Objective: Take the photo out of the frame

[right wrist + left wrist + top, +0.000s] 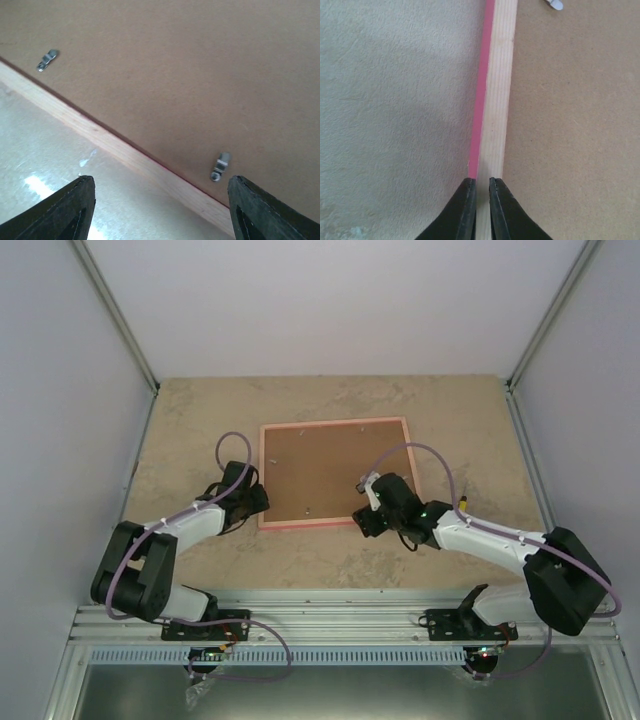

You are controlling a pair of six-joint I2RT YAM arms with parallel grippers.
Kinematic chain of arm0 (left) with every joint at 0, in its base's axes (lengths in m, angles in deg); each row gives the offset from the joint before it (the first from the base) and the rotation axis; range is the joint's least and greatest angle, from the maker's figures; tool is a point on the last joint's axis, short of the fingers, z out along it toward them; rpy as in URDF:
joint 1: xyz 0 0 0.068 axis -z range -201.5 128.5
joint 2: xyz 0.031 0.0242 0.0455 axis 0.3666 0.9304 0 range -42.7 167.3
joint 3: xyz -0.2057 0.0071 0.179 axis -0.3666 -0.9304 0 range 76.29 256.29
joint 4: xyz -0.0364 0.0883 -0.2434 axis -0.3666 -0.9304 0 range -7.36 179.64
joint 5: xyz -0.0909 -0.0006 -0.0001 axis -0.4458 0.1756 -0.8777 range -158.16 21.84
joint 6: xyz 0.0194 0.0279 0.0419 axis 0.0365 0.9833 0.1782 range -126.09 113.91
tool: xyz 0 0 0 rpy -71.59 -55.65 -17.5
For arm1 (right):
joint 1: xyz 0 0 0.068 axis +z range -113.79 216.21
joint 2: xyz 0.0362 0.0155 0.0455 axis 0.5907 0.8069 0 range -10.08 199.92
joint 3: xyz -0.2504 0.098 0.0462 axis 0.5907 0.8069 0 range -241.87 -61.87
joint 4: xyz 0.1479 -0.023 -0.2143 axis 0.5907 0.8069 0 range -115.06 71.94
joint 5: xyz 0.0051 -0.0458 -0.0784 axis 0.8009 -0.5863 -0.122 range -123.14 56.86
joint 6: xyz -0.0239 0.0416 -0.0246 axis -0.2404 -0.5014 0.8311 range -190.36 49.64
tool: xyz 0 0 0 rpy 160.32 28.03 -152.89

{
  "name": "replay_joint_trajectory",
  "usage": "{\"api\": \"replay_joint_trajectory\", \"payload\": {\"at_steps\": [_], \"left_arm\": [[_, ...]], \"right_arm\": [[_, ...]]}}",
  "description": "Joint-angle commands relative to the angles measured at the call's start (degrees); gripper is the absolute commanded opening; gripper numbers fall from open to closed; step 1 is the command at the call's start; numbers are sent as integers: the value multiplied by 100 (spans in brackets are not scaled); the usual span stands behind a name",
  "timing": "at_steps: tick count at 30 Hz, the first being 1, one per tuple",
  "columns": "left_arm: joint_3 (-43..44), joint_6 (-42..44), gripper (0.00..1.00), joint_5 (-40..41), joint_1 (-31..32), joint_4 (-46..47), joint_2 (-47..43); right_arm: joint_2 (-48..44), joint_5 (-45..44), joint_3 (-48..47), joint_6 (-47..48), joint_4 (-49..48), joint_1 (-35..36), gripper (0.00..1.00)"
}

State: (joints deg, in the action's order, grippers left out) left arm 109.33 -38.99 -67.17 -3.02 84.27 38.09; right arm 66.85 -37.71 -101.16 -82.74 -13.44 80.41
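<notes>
The pink frame [333, 424] lies face down in the middle of the table, its brown fibreboard back [335, 472] facing up. The photo is hidden under the back. My left gripper [262, 498] is at the frame's left rail near the front corner; in the left wrist view the gripper [482, 182] is almost closed, with its tips over the pale wood rail [497, 100] and pink edge [481, 100]. My right gripper [366, 508] is wide open over the frame's front rail [125, 150]; in its wrist view the gripper [160, 186] is empty, with a metal clip [220, 166] near its right finger.
A second metal clip [47, 59] sits further along the front rail, and another [555, 4] shows at the top of the left wrist view. Grey walls stand on the left, right and back of the beige table [450, 410]. The arms' mounting rail [330, 615] runs along the front.
</notes>
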Motion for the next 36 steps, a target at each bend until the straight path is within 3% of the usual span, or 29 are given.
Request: {"api": "replay_joint_trajectory", "payload": {"at_steps": [1,5,8,11,16,21,27,30,36], "left_arm": [[-114,55,10,-2,-2,15,-293],[-163,40,9,42,-2,25,-438],[-149,21,26,126,-2,-26,-427],[-120,34,35,123,-2,-14,-311],[18,94,38,89,2,-28,56],[60,116,34,40,23,40,298],[148,136,21,53,92,-23,467],[137,148,10,70,92,-62,362],[92,104,0,104,108,-192,-163]], "right_arm": [[57,-148,-104,277,-60,276,74],[83,-238,-105,441,-159,553,74],[81,-333,-90,454,-194,632,74],[55,-354,-59,435,-231,633,74],[33,-372,16,422,-312,633,74],[20,-337,50,495,-380,648,74],[-19,-285,171,664,-529,681,74],[-16,-284,174,768,-562,798,74],[122,-458,67,939,-533,1155,74]]}}
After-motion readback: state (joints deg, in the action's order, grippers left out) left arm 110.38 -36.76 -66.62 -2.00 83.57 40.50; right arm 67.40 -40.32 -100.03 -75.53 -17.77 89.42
